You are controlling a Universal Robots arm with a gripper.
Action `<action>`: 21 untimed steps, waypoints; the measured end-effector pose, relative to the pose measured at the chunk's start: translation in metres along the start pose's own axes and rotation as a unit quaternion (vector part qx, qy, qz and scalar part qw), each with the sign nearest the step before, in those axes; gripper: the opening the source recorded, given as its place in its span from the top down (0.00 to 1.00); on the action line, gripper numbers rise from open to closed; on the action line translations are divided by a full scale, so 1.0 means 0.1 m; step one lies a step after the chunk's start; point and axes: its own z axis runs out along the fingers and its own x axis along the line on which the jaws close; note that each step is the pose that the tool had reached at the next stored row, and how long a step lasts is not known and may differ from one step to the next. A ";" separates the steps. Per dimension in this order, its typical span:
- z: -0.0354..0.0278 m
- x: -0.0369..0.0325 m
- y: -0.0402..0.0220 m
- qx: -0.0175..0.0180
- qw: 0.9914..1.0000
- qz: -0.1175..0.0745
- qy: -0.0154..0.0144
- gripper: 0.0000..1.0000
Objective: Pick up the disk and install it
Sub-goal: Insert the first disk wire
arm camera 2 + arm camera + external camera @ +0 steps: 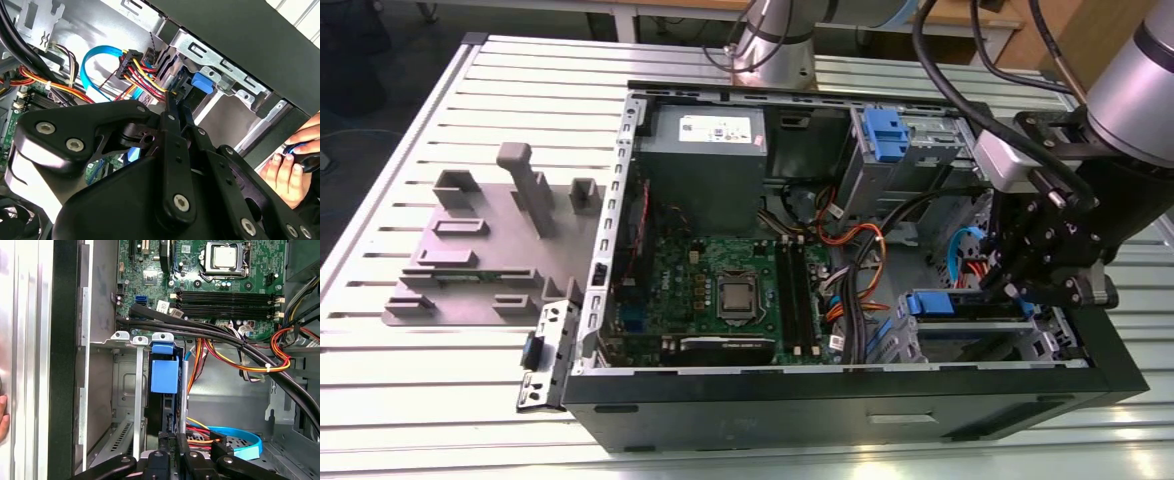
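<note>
item: the disk [164, 374], standing on edge in a slot of the drive cage [137, 390] at the corner of the computer case [854, 392]. its blue carrier end sits about level with the cage's front tabs.

end effector [171, 438]: drawn together on the disk's end away from the blue tab, by the look of both wrist views.

step in hand, as judged: seating the disk in its bay. done well, it runs straight along the rails, flat sides parallel to them, with no twist to jam the frame.

edges: metal rails close on either side; case wall just beside the cage.

open room: little. a black cable bundle [200, 329] crosses just past the cage mouth. orange and yellow wires [235, 365] and a blue data cable [246, 442] lie near the end effector.

also present: a person's hand [291, 165] at the case's outer rim; table [440, 400] beneath.
</note>
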 end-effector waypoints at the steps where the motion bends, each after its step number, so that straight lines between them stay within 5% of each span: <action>1: 0.000 0.000 0.000 0.000 1.000 0.000 0.000 0.83; 9: 0.003 0.000 0.000 0.000 1.000 0.000 0.000 0.82; 12: 0.002 0.000 0.000 0.000 1.000 0.000 0.000 0.69; 21: -0.022 0.001 0.000 0.000 1.000 0.000 -0.001 0.69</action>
